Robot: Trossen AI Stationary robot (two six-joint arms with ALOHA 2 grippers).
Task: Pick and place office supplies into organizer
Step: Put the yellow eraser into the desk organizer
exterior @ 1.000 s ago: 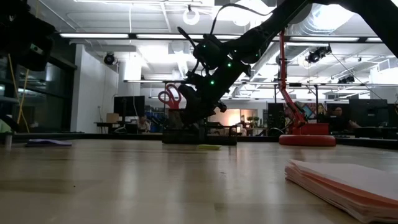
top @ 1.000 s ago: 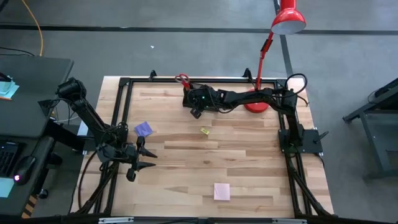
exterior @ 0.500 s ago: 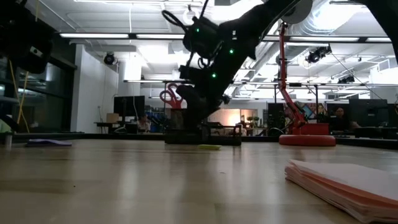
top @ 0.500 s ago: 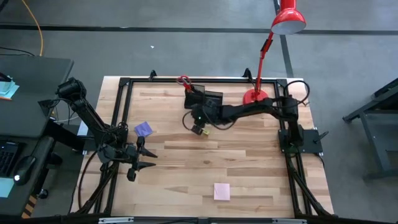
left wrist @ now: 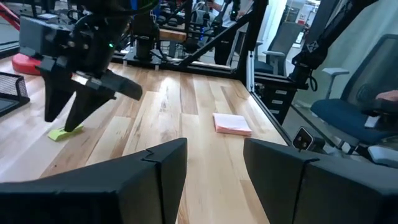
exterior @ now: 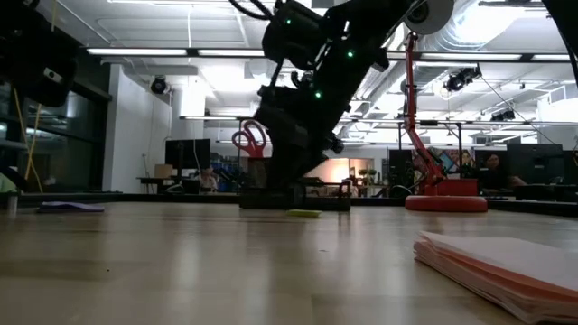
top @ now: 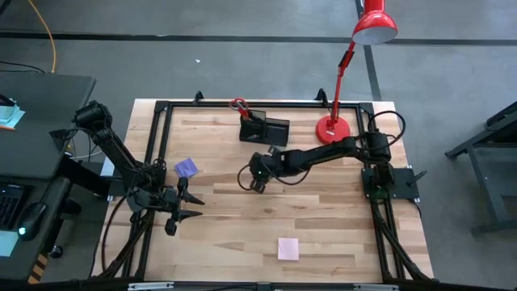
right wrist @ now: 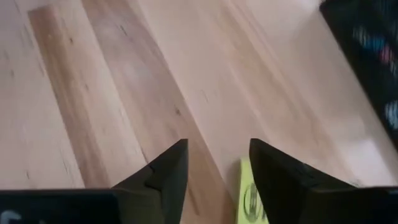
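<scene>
A tiny yellow piece (right wrist: pixel 249 194) lies flat on the wooden table near its middle. My right gripper (top: pixel 257 179) hangs just over it, open and pointing slantwise down, and the piece shows between the two fingers, close against the right one. In the left wrist view my right gripper (left wrist: pixel 68 115) stands right above the yellow piece (left wrist: pixel 62 132). The black organizer (top: pixel 265 128) stands by the far edge with red-handled scissors (top: pixel 237 105) upright in its cup. A purple note pad (top: pixel 187 167) lies at the left, a pink note pad (top: pixel 287 248) near the front. My left gripper (top: pixel 196 206) waits open at the left.
A red desk lamp stands with its round base (top: pixel 332 129) at the far right, close to the organizer, its head over the far edge. A black frame rail (top: pixel 161 137) runs around the table. Bare wood lies between the yellow piece and the pink pad.
My right gripper has swung from the organizer at the far edge toward the near edge, ending over the yellow piece, and it has tipped and rolled on the way. The yellow piece and the pads lie where they were.
</scene>
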